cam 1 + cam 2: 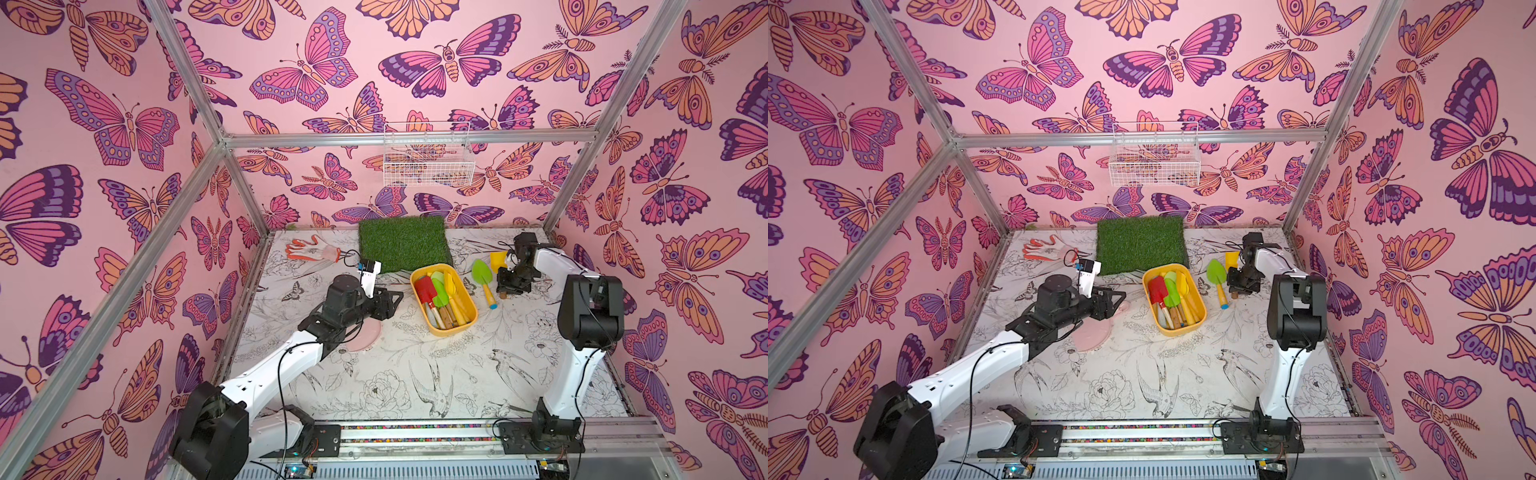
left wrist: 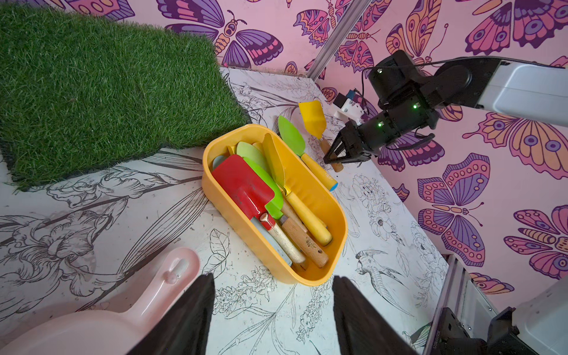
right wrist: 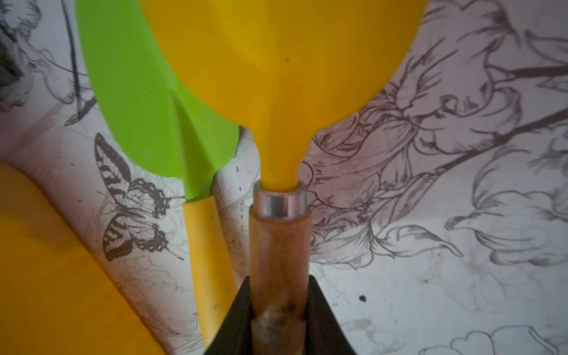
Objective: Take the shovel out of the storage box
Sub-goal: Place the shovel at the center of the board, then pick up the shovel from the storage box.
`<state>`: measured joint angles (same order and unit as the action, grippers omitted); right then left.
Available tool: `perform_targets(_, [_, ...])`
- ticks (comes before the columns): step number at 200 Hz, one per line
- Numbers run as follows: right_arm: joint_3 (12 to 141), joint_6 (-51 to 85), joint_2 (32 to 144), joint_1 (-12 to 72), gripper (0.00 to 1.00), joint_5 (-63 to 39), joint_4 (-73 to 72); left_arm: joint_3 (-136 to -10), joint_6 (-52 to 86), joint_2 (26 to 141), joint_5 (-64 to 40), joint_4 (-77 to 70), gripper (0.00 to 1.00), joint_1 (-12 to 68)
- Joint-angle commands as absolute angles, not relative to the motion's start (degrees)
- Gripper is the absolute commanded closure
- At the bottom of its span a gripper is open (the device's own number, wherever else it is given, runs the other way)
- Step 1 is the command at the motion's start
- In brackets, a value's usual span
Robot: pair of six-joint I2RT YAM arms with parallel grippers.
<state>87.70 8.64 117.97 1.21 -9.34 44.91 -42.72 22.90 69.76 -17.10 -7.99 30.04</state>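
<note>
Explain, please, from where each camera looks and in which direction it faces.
Top views: high over the table's near edge, facing down toward the back wall; both show the left arm, the right arm and the storage box.
Left wrist: on the left arm, facing the storage box past its open left gripper; the right gripper shows too.
Right wrist: low over the table, facing along the yellow shovel, whose wooden handle the right gripper clamps.
Shared: both wrist views show the yellow shovel beside the green shovel.
</note>
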Motion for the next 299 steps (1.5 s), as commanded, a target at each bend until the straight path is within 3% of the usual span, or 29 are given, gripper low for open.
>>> perform_targets(1, [89.82, 8.12, 120.03, 1.14, 0.92, -10.53, 46.82, -43.96, 21.80, 70.91, -18.01, -6.92, 0.34, 30.41])
perform_targets(22, [90.23, 8.40, 121.05, 1.12, 0.87, -10.99, 46.56, -44.20, 21.80, 71.17, -17.73, -6.92, 0.34, 30.42])
perform_targets(69, [90.83, 8.91, 121.69, 1.06, 0.59, -9.02, 47.26, -44.38, 21.88, 71.46, -17.58, -6.83, 0.34, 30.41])
perform_targets(125, [86.03, 11.54, 113.03, 1.94, 0.43, -3.48, 44.24, -44.38, 22.23, 71.39, -17.20, -6.41, 0.33, 30.41])
perform_targets(221, [79.00, 14.85, 100.14, 17.31, 0.48, 5.29, 42.36, -43.82, 21.71, 72.33, -16.53, -5.98, 0.32, 31.30])
perform_targets(299, [77.22, 13.59, 99.22, 26.19, 0.55, -8.31, 38.35, -43.90, 21.55, 74.10, -17.78, -5.18, 0.35, 31.46])
